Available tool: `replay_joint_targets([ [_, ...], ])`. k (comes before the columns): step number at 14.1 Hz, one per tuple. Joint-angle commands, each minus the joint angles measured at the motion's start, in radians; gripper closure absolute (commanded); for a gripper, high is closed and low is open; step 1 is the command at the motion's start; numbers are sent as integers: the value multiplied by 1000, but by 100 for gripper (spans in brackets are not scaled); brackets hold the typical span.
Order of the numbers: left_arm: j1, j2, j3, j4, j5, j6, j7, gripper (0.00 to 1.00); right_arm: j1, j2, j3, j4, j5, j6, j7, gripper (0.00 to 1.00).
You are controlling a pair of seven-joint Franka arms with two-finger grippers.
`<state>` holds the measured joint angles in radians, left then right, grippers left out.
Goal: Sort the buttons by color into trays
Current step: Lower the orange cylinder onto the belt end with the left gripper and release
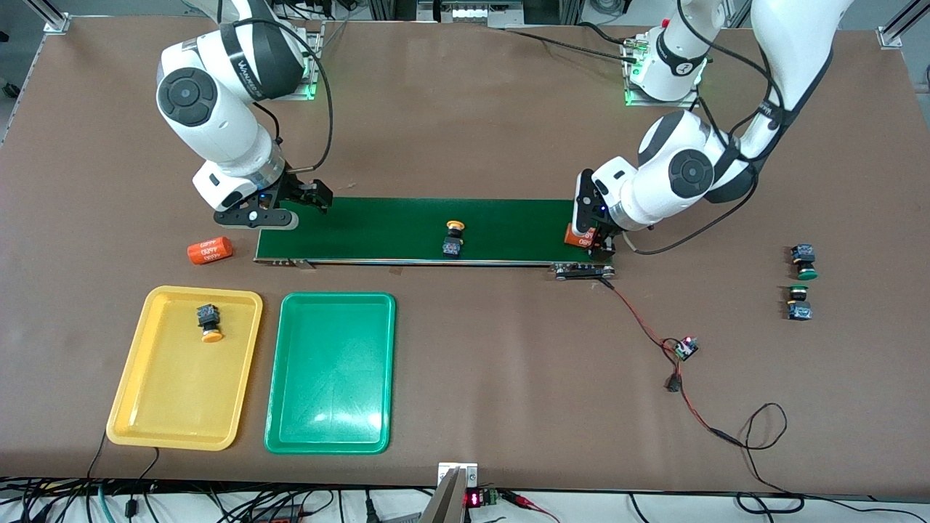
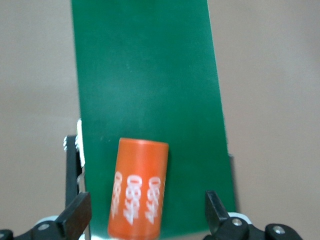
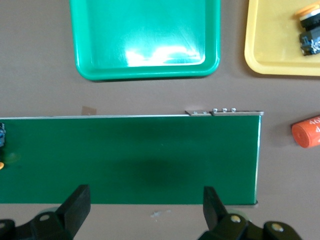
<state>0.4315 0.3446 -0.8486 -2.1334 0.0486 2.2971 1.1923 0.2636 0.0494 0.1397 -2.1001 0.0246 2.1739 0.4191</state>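
One yellow-capped button (image 1: 454, 238) stands on the dark-green belt (image 1: 378, 229), at its middle. Another yellow-capped button (image 1: 209, 323) lies in the yellow tray (image 1: 182, 392), also seen in the right wrist view (image 3: 310, 35). Two green-capped buttons (image 1: 803, 261) (image 1: 799, 303) sit on the table toward the left arm's end. The green tray (image 1: 330, 378) holds nothing. My left gripper (image 1: 599, 247) (image 2: 146, 212) is open just over the belt's end, and an orange cylinder (image 2: 137, 190) lies loose between its fingers. My right gripper (image 1: 312, 197) (image 3: 145, 200) hangs open over the belt's other end, holding nothing.
A second orange cylinder (image 1: 209, 250) lies on the table by the belt's end, toward the right arm. Red and black wires with a small circuit board (image 1: 685, 347) trail from the belt toward the front camera. The two trays lie side by side, nearer the camera than the belt.
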Motion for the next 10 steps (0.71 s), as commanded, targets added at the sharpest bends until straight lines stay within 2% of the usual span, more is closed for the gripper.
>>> replay_joint_targets([
  [1,56,-137,11,53,-78,-172,-14,0,-3,-100,15,-142,14,114,7,0],
  [4,182,-159,16,151,-76,-321,-13,0,-10,-134,18,-172,12,119,-23,0],
  [5,229,-158,26,173,-78,-324,-7,0,-10,-138,18,-172,12,116,-23,0],
  [7,271,-151,77,222,-70,-327,-10,0,-4,-138,18,-167,12,112,-20,0],
  [10,282,-103,182,236,5,-317,-17,0,-12,-129,18,-153,12,109,-29,0],
])
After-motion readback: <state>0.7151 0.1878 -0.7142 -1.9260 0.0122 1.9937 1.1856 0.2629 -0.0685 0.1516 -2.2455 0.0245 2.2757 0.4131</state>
